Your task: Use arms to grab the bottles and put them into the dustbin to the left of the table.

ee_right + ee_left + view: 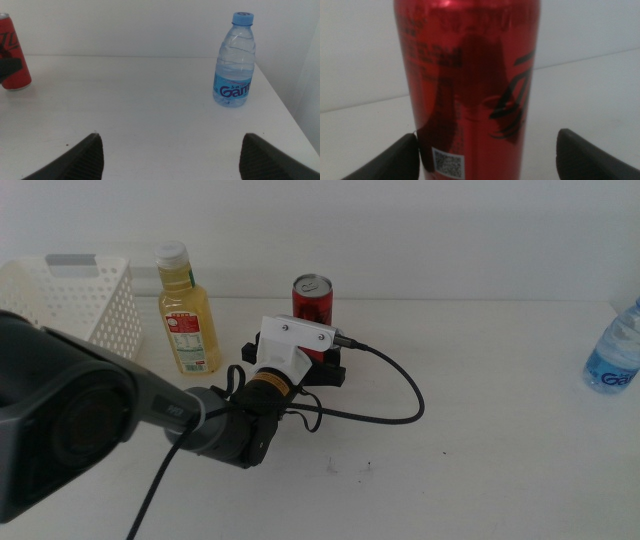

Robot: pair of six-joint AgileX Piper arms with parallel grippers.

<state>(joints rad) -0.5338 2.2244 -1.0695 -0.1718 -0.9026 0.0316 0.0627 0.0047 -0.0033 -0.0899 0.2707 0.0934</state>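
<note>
Two bottles [189, 308] stand on the white table [500, 450].

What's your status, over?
Left gripper open around red can, not yet closed. Right gripper open, waiting. Dustbin still without bottles. Nothing blocking.

My left arm [150, 415] is a black, rounded tube ending in a yellow ring, a white angular housing [292, 340] with two small screws, and a thick black cable [395, 385] looping from it.
</note>
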